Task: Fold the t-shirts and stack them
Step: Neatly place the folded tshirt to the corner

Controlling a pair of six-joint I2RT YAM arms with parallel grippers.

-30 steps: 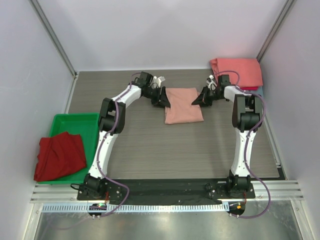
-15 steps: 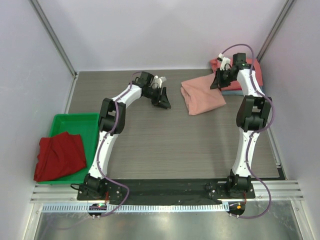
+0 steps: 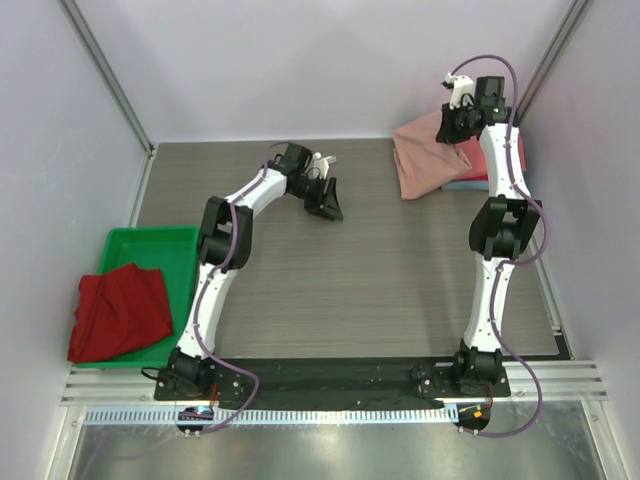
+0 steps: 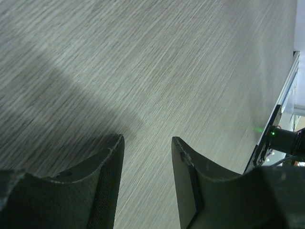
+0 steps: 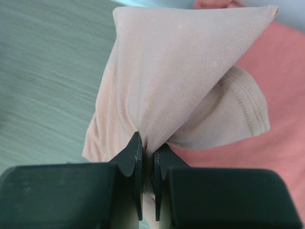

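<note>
My right gripper (image 3: 450,122) is shut on the folded dusty-pink t-shirt (image 3: 425,160) and holds it raised at the back right; in the right wrist view the gripper (image 5: 148,151) pinches the pink cloth (image 5: 181,71), which hangs over a coral-red t-shirt (image 5: 248,157). Only a sliver of that coral-red shirt (image 3: 468,160) shows in the top view, on a blue-grey one (image 3: 465,183). My left gripper (image 3: 328,205) stands open over bare table at the back centre, its jaws (image 4: 145,143) apart with nothing between them. A dark red t-shirt (image 3: 120,310) lies crumpled in the tray.
A green plastic tray (image 3: 170,245) sits at the table's left edge. White walls close the table in at the back and both sides, and the right arm reaches up near the back right corner post (image 3: 545,60).
The right gripper has lifted the folded pink t-shirt off the table centre and carried it right and back, over the coral-red shirt. The left arm has stayed put.
</note>
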